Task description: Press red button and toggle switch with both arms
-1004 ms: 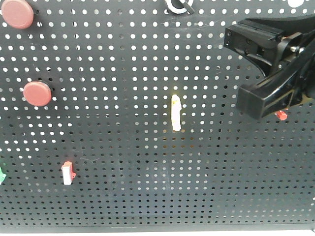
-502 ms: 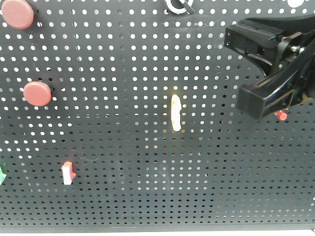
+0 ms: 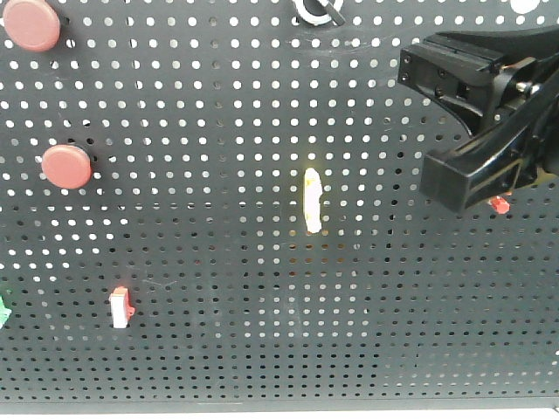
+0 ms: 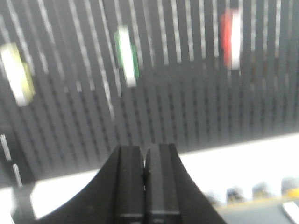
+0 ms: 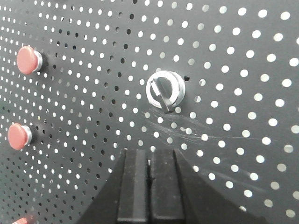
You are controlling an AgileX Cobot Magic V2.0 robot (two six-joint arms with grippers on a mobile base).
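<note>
Pegboard [image 3: 218, 131] centre lies open. Right gripper [image 5: 149, 186] jaws closed below the rotary switch [image 5: 164, 91]; left gripper [image 4: 145, 182] jaws closed, empty.

My right pincer [image 5: 149, 186] is matt black plastic, faintly grainy. The panel [image 5: 243, 84] facing it looks like dark painted metal with a dull sheen, scuffed with pale scratches at about five o'clock from the knob [image 5: 164, 91], which is bright polished metal. The red buttons [image 5: 26, 59] look like smooth, satiny plastic.
</note>
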